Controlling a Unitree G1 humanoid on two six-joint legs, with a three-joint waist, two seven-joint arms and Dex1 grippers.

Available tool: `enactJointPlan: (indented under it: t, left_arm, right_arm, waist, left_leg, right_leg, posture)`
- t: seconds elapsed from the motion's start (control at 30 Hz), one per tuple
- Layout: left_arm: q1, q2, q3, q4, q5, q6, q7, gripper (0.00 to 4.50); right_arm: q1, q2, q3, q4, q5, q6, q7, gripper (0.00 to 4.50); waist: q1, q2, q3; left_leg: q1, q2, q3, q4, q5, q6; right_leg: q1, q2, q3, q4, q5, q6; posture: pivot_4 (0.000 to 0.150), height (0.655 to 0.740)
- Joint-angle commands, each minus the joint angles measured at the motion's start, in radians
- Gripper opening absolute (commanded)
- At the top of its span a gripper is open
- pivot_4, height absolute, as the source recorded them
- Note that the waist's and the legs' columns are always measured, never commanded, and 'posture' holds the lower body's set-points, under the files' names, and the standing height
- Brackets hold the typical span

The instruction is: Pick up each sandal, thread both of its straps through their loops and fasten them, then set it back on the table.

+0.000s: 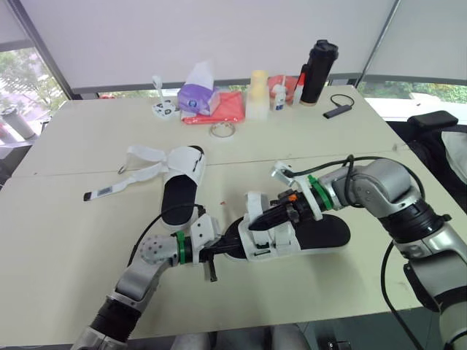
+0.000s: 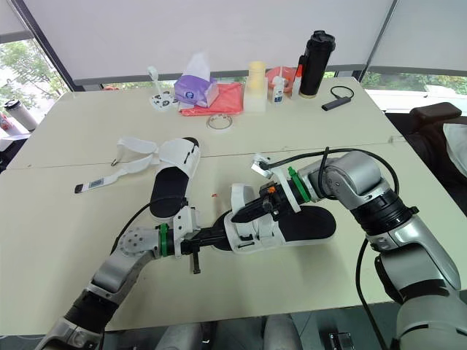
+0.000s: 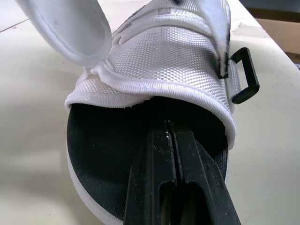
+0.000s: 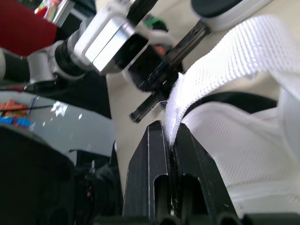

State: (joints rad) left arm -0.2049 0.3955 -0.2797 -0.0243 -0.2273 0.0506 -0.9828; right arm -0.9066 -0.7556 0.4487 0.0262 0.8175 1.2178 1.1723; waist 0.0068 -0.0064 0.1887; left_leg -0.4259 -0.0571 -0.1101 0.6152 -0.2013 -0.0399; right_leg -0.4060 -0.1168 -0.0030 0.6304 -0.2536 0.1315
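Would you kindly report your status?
Left claw shut, under upper of white-and-black sandal. Right claw shut on its white mesh strap. Other sandal lies apart.

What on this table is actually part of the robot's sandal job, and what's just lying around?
Job: near sandal, its strap pinched in the right hand, left hand at its toe; far sandal, unfastened.
Lying about: tissue box, red cloth, black bottle, tape roll, small white bottle, black cable.
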Motion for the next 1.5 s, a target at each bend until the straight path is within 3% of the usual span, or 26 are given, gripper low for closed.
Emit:
enactJointPlan:
  t: [0.03,0.5,0.83,1.5]
  left_arm:
    - [0.018,0.013,0.005,-0.015,0.007,0.004,0.005,0.00]
    - [0.015,0.014,0.002,-0.016,0.006,0.006,0.007,0.00]
    - [0.020,0.015,-0.002,-0.021,0.007,0.005,0.006,0.00]
    - [0.032,0.005,-0.009,-0.031,0.008,0.007,0.022,0.00]
  right_arm:
    - [-0.014,0.011,-0.009,-0.022,-0.023,0.003,0.046,0.02]
    - [-0.005,0.076,-0.030,-0.005,-0.067,0.044,0.067,0.02]
    - [0.007,0.039,0.031,-0.018,-0.137,0.004,0.125,0.02]
    - [-0.056,0.075,0.142,0.159,-0.354,-0.155,0.280,0.02]
  waist:
    - [-0.001,0.000,0.000]
    - [-0.002,0.000,0.000]
    - [-0.002,0.000,0.000]
    - [-0.001,0.000,0.000]
  left_leg:
    - [0.000,0.000,0.000,0.000,0.000,0.000]
    - [0.000,0.000,0.000,0.000,0.000,0.000]
    - [0.000,0.000,0.000,0.000,0.000,0.000]
    - [0.000,0.000,0.000,0.000,0.000,0.000]
  right_leg:
    - [0.000,0.000,0.000,0.000,0.000,0.000]
    - [0.000,0.000,0.000,0.000,0.000,0.000]
    - [0.000,0.000,0.000,0.000,0.000,0.000]
    - [0.000,0.000,0.000,0.000,0.000,0.000]
  posture:
    - [0.150,0.7400]
    - [0.150,0.7400]
    - [0.150,0.7400]
    - [0.150,0.7400]
